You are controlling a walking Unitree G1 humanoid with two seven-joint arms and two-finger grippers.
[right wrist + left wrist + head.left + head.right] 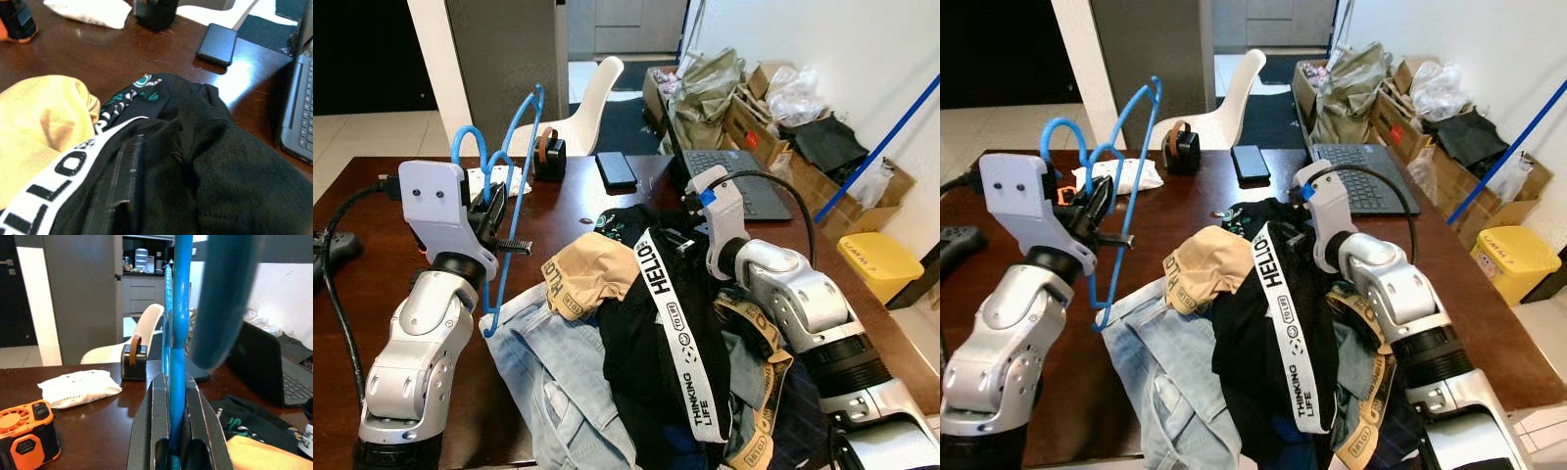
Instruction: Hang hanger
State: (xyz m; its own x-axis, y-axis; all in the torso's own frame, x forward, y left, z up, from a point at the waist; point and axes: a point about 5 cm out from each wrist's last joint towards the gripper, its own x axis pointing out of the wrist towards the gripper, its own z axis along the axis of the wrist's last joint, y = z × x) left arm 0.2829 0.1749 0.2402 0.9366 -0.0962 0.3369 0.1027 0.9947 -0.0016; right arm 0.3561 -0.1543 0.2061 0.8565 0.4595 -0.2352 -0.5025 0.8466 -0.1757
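The blue hanger is held upright above the table, clamped in the left gripper. The right gripper is held above the clothes, its jaw state unclear. A rail must be found next.

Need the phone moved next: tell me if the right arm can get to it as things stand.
Probably yes. The phone lies bare on the table just past the clothes pile, and the right claw hovers over the pile's far edge, nothing between them.
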